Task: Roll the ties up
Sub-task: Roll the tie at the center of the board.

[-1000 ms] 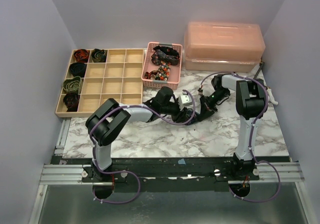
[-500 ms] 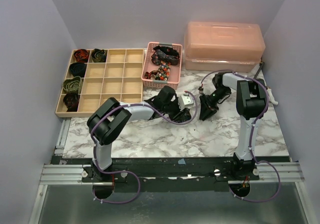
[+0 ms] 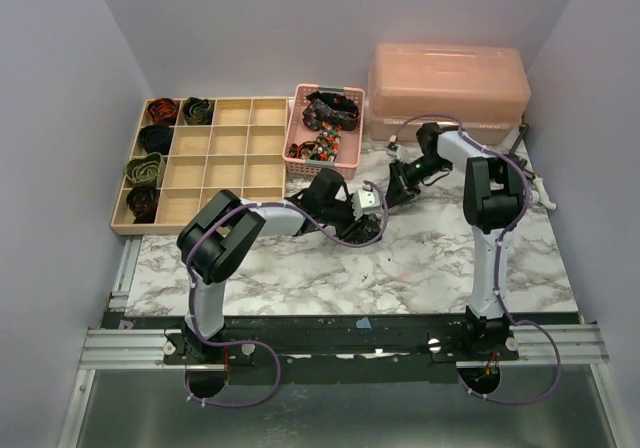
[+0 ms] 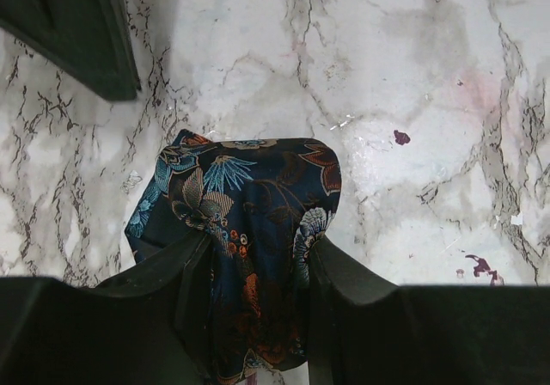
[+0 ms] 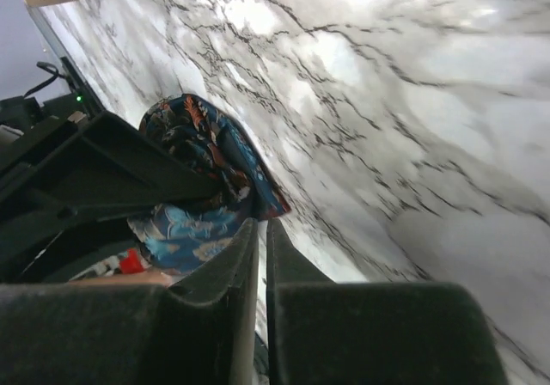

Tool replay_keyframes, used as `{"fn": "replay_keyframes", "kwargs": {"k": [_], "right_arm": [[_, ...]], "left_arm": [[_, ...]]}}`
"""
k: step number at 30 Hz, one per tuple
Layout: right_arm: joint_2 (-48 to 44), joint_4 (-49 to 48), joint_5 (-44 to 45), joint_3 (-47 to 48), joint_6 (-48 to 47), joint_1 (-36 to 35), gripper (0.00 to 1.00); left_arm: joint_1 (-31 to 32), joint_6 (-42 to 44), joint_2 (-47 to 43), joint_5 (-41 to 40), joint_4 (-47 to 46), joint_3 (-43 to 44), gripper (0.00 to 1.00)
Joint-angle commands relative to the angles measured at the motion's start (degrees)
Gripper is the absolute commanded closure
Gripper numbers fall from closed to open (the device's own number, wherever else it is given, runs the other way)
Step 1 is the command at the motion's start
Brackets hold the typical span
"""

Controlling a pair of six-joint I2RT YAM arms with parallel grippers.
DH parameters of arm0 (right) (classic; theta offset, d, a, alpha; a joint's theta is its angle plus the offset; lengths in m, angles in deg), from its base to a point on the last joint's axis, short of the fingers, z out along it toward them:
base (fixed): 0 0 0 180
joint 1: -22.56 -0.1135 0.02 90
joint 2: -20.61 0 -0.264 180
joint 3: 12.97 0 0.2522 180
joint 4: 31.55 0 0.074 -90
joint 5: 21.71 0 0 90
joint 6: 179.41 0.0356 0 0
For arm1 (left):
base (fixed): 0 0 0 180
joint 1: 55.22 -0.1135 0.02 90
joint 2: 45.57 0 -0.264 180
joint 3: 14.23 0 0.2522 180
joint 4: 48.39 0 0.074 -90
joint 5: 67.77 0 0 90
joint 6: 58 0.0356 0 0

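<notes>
- Marble bench (image 3: 440,258) between lilac walls, and you're well into the job but not near the end.
- Look left: the wooden tray (image 3: 215,173) has five coiled ties (image 3: 163,110) sitting in its left-hand compartments, two in the back row and three down the outer column. I'd count those as done. The other compartments are bare wood.
- Behind the arms, the pink basket (image 3: 300,153) holds a heap of loose ties (image 3: 328,113), so by my reckoning several are left to roll.
- Now the live one: your left hand (image 4: 258,286) is clamped on the floral tie (image 4: 249,187), navy with teal and orange, mid-bench just in front of the basket. The fabric bulges out past the fingers in a short thick wad that touches the marble.
- It looks partly wound to me, though you can't tell how many turns it has, or where the tail runs.
- Your right hand (image 5: 258,256) sits just beside that wad, fingers pinched to a thin slit with nothing between them.
- What's left for this tie, I'd judge: finish the coil, then drop it into a free compartment.
</notes>
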Motion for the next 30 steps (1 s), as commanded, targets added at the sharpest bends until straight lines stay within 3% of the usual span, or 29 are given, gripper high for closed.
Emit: {"fn": "replay_keyframes", "kwargs": {"k": [1,11,16,24,30], "right_arm": [[2.96,0.25,1.87,-0.31,0.08,-3.80,0.93],[0.95,-0.41,1.44,-3.33,-0.08,-6.84,0.96],[2.78,-2.85,7.12,-4.57,1.24,-8.26,0.95],[4.67,-4.59,21.84,-8.03,1.31,-8.27,0.96],[3.13,-5.37,27.44,-12.38,-0.10,-8.29,0.98]], "left_arm": [[-0.80,0.70,5.02,1.56,8.01,-2.52,0.97],[-1.89,-0.27,6.20,2.32,8.65,-1.16,0.97],[-2.11,-1.02,5.75,2.73,7.77,-1.47,0.97],[-4.09,-13.41,0.58,5.51,-5.64,-4.53,0.90],[-4.32,-21.10,-3.61,-0.26,-14.66,-6.21,0.84]]}}
